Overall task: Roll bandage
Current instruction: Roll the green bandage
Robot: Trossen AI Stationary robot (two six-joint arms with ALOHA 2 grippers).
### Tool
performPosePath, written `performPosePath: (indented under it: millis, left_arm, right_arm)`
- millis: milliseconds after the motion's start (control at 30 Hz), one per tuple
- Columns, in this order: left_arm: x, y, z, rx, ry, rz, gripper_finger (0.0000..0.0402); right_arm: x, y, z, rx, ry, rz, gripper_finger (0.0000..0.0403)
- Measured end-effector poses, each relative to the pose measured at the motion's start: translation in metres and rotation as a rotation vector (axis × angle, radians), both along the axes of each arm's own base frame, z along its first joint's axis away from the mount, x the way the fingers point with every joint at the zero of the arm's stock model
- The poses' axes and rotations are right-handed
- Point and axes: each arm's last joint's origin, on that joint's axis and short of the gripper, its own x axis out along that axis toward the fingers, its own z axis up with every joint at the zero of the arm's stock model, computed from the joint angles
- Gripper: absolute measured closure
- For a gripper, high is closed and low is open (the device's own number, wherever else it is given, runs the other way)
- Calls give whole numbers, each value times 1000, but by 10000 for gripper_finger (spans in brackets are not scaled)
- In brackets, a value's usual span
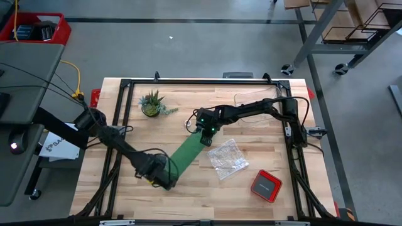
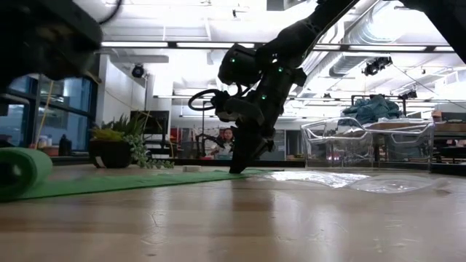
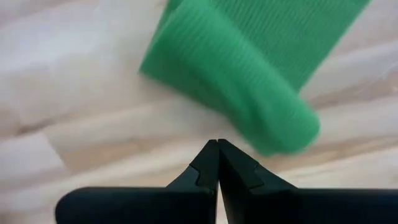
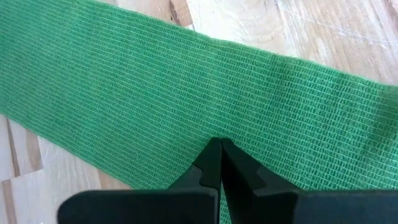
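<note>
The bright green bandage (image 1: 187, 154) lies as a flat strip slanting across the table. Its near end is rolled into a short roll (image 3: 249, 106), which also shows at the left of the low view (image 2: 22, 171). My left gripper (image 1: 164, 179) is shut, its tips (image 3: 217, 143) right beside the roll on the near side. My right gripper (image 1: 205, 135) is shut and points down onto the strip's far end (image 4: 221, 142); it also shows in the low view (image 2: 237, 169). My left gripper's shut tips stand at the near side of the roll (image 3: 239, 134); I cannot tell whether they touch it. My right gripper presses its shut fingertips down on the flat strip near its far end (image 4: 186, 118), from above, about mid-width. The strip lies flat on the table under them.
A small potted plant (image 1: 152, 103) stands at the back left. A crinkly clear plastic bag (image 1: 227, 157) lies just right of the strip, and a red box (image 1: 266, 186) lies near the front right. A clear plastic container (image 2: 364, 142) stands behind the right arm.
</note>
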Motion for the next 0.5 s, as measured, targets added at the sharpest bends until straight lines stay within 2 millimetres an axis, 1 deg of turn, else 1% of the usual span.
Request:
performPosePath:
  millis: [100, 167, 233, 300, 367, 433, 500]
  left_arm:
    - [-12, -11, 8, -15, 1, 40, 401]
    - [-22, -16, 19, -26, -21, 77, 401]
    - [-30, -17, 30, 9, -84, 127, 401]
    - [-33, -12, 37, 68, -156, 187, 401]
    - [-28, -1, 39, 131, -193, 205, 401]
    - [-16, 11, 38, 157, -211, 138, 401]
    - [1, 26, 33, 160, -216, 44, 401]
  right_arm:
    - [0, 0, 0, 1, 2, 0, 402]
    - [0, 0, 0, 1, 2, 0, 402]
    - [0, 0, 0, 0, 1, 0, 402]
    - [0, 0, 0, 0, 0, 0, 402]
    - [0, 0, 0, 0, -3, 0, 402]
    - [0, 0, 0, 0, -4, 0, 402]
    - [0, 0, 0, 0, -4, 0, 402]
